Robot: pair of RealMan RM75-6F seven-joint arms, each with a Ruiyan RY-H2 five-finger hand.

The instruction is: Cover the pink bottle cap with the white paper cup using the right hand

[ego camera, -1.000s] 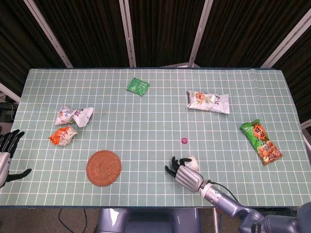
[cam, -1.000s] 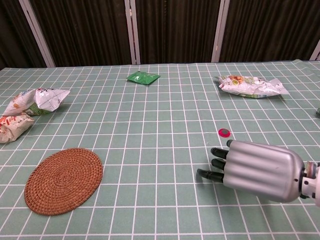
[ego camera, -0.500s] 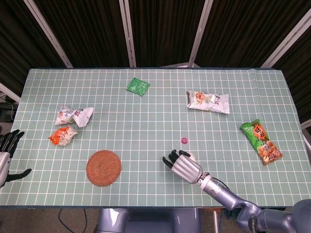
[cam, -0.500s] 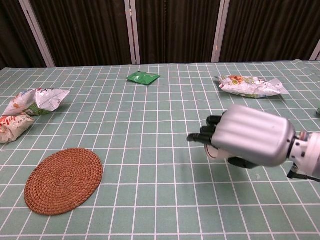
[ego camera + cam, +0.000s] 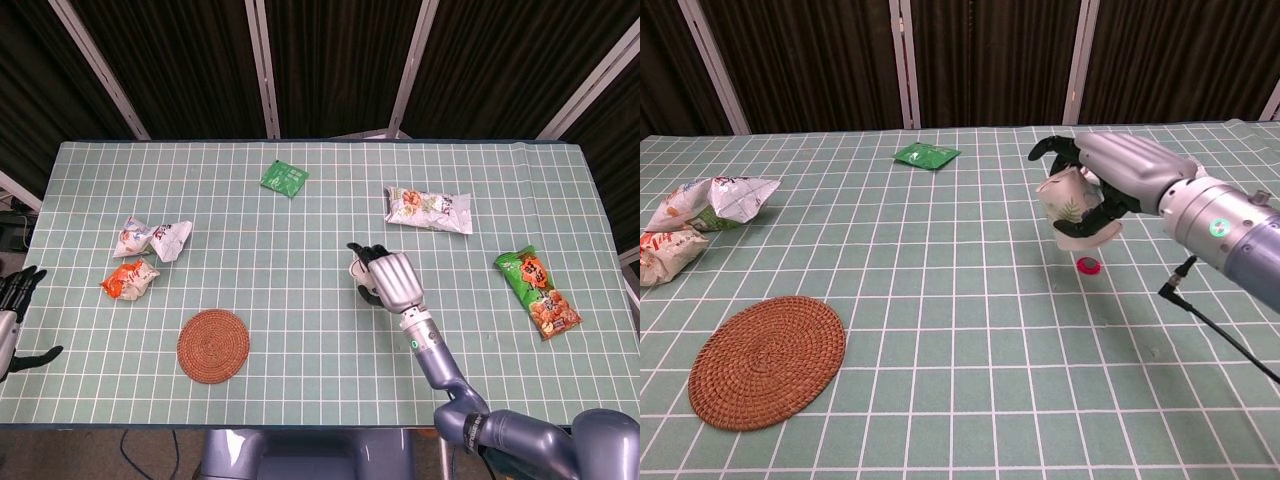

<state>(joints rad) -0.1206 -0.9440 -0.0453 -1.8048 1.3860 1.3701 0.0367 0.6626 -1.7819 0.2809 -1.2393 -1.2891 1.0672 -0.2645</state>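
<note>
Above the table's middle, the right hand (image 5: 1110, 185) grips the white paper cup (image 5: 1070, 208) upside down in the air, right over the pink bottle cap (image 5: 1089, 265). Left hand (image 5: 15, 310) hangs off the table edge, fingers spread, holding nothing.

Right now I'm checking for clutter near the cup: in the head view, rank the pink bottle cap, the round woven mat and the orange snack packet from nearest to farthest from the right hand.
1. Pink bottle cap, right below the right hand and its white paper cup.
2. Round woven mat, front left.
3. Orange snack packet, far left.
</note>
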